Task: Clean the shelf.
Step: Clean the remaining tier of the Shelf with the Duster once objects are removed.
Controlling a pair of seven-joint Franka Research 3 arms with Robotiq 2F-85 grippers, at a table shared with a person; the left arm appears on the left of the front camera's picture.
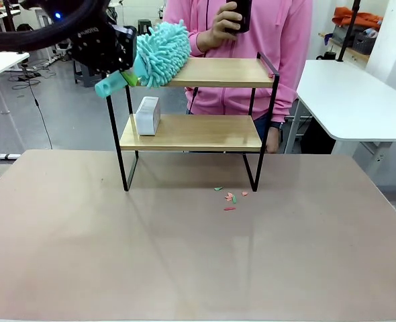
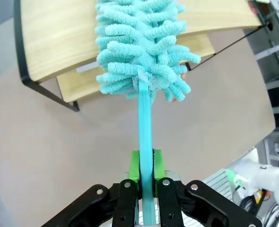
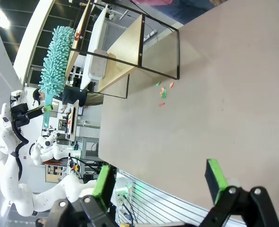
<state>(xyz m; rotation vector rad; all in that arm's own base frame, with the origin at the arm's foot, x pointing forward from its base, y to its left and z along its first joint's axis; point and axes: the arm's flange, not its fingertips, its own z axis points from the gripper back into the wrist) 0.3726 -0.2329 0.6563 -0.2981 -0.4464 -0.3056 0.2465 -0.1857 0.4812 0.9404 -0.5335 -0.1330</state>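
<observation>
The shelf [image 1: 215,72] is a two-tier rack of light wooden boards on thin black legs, standing at the far middle of the table. My left gripper [image 1: 121,74] is shut on the handle of a turquoise fluffy duster [image 1: 161,52], whose head rests over the left end of the top board. In the left wrist view the duster [image 2: 142,42] stretches away from my left gripper [image 2: 145,182] above the shelf [image 2: 59,38]. My right gripper [image 3: 158,182] stands open over the table, holding nothing. From there the shelf [image 3: 125,45] and the duster [image 3: 56,59] show far off.
A white box [image 1: 147,115] stands on the left of the lower board. Small pink and green scraps [image 1: 230,198] lie on the table by the shelf's right front leg. A person in pink stands behind the shelf holding a dark object [image 1: 240,15]. White tables [image 1: 352,100] flank the area.
</observation>
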